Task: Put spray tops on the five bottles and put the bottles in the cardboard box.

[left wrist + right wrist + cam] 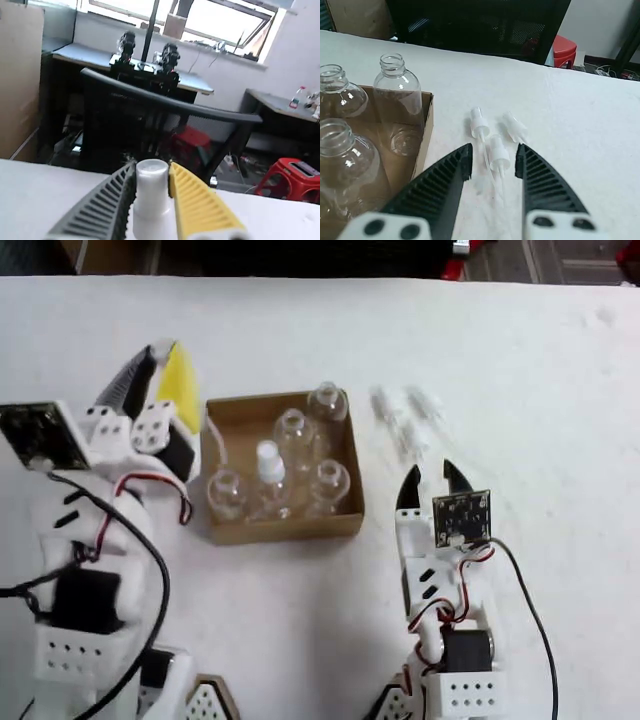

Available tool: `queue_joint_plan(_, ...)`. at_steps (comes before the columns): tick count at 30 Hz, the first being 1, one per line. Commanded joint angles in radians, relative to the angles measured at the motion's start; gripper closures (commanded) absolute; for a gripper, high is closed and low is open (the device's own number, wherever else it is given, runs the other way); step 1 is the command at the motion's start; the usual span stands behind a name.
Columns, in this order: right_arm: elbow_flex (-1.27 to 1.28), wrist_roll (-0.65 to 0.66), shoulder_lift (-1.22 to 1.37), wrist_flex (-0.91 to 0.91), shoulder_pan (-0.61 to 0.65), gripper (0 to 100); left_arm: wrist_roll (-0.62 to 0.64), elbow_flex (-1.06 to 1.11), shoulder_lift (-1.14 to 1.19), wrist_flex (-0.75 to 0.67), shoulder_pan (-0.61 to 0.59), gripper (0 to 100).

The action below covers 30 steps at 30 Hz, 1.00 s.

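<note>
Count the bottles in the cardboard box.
5, all in the cardboard box: back bottle at the far right corner, second bottle beside it, front left bottle, capped bottle and front right bottle along the near side. None seems hidden.

A robotics lab is suggested by two further arms (169,56) mounted on a desk (85,54) at upper centre, a mesh chair (165,115), a red stool (292,175) and wide windows (215,17).

We are seeing five clear plastic bottles (292,430) standing upright in the open cardboard box (285,528), one capped bottle (268,475) wearing a white top and four showing open necks. Three white spray tops (499,152) are lying loose just beside the box, while a fourth spray top (151,195) is sitting pinched in the left gripper (151,169).
</note>
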State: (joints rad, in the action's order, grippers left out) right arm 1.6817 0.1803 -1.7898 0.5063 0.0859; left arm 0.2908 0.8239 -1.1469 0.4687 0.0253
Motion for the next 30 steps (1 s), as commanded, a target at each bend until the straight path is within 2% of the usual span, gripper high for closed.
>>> queue_joint_plan(1, 0.008, 0.012, -0.004, -0.016, -0.01, 87.2, 0.006, 0.032, -0.076, -0.106, 0.038, 98)
queue_joint_plan(8, 0.008, 0.012, -0.004, -0.016, -0.01, 87.2, 0.005, 0.098, -0.162, -0.097, 0.038, 98)
queue_joint_plan(13, 0.008, 0.012, -0.004, -0.016, -0.01, 87.2, 0.005, 0.097, -0.272, 0.015, 0.045, 98)
queue_joint_plan(17, 0.008, 0.012, -0.004, -0.016, -0.01, 87.2, -0.081, 0.106, -0.305, 0.077, 0.045, 98)
queue_joint_plan(19, 0.008, 0.012, -0.004, -0.016, -0.01, 87.2, -0.086, 0.117, -0.291, 0.091, 0.045, 98)
queue_joint_plan(26, 0.008, 0.012, -0.004, -0.016, -0.01, 87.2, -0.086, 0.249, -0.275, -0.069, 0.045, 98)
queue_joint_plan(30, 0.008, 0.012, -0.002, -0.016, -0.01, 87.2, -0.086, 0.279, -0.278, -0.08, 0.045, 98)
